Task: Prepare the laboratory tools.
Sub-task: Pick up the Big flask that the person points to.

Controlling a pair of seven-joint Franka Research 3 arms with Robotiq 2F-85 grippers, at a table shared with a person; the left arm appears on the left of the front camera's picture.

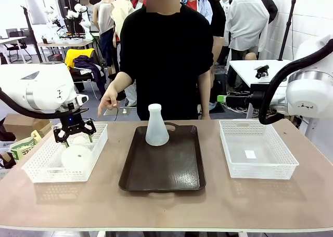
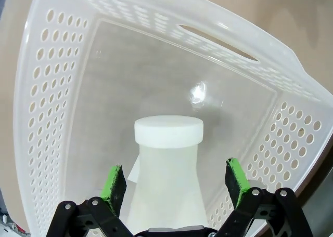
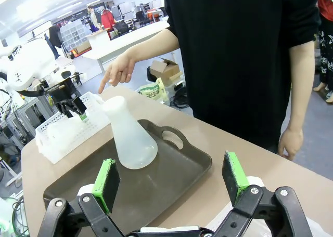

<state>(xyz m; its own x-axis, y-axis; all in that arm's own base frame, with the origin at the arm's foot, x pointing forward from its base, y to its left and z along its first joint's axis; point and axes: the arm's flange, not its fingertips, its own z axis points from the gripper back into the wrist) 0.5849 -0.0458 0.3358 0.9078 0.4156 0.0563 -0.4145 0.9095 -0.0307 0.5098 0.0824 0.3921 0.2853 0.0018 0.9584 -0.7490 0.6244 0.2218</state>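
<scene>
Hovering over the white perforated plastic basket, the left gripper has its green pads spread wide. They sit on either side of a translucent frosted-white conical flask, clear of it, which seems to lie on its side in the basket. A second frosted flask stands upright at the far end of the dark brown rectangular tray. The right gripper gapes wide and empty. The person's hand points downward near the basket.
</scene>
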